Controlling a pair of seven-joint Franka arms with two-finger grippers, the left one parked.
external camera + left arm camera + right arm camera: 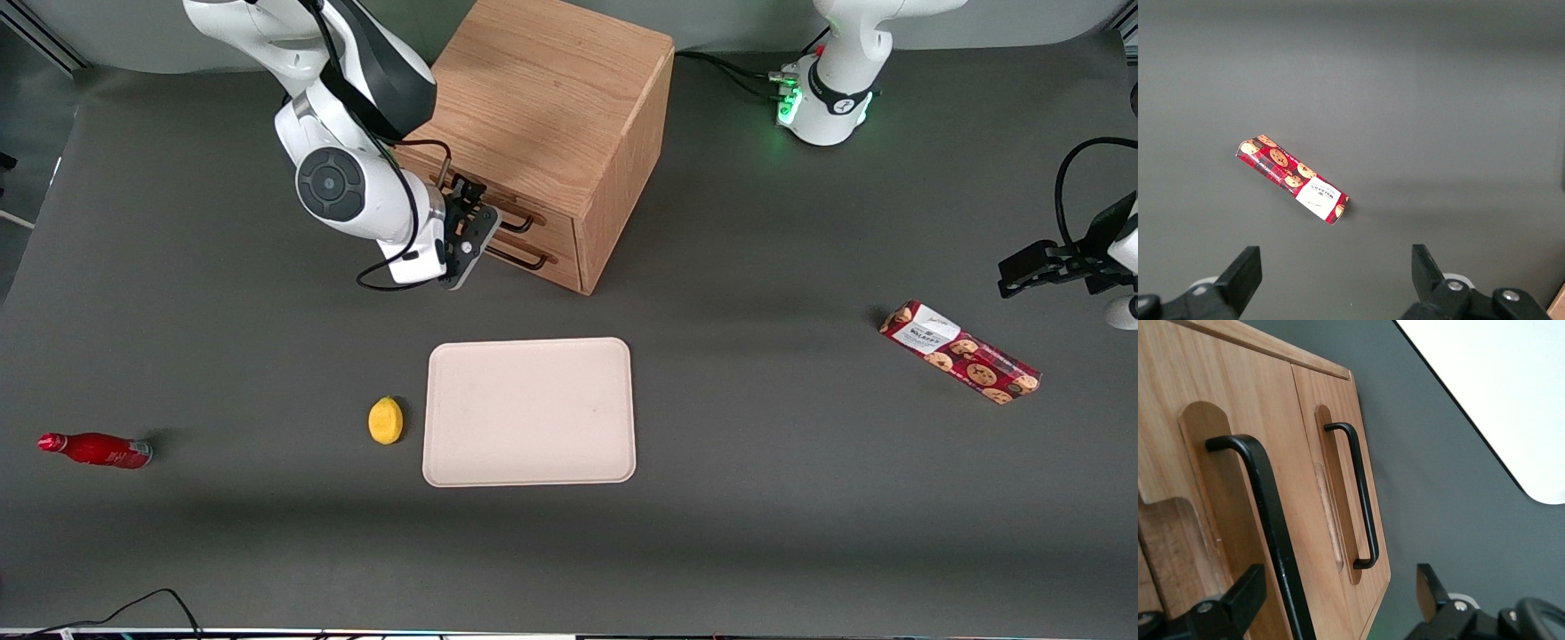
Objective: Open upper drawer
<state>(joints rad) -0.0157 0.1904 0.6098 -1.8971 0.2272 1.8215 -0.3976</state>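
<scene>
Hand (464,233) hovered spread at the upper drawer (498,206) of the oak cabinet (551,107), its fingers (1238,597) straddling the dark bar handle (1265,520); that bar's long axis ran level along the drawer front, which faced the tray (530,412) on the desk (800,498)

A pale pink tray (530,412) lies flat at the lower centre of the front frame on the dark grey table (800,498). A yellow lemon (386,420) sits just beside the tray's left edge. A red bottle (96,450) lies on its side at the lower left. A red cookie box (959,352) lies slantwise at the right. The oak cabinet's bottom drawer (553,252) sits shut, upper centre.
</scene>
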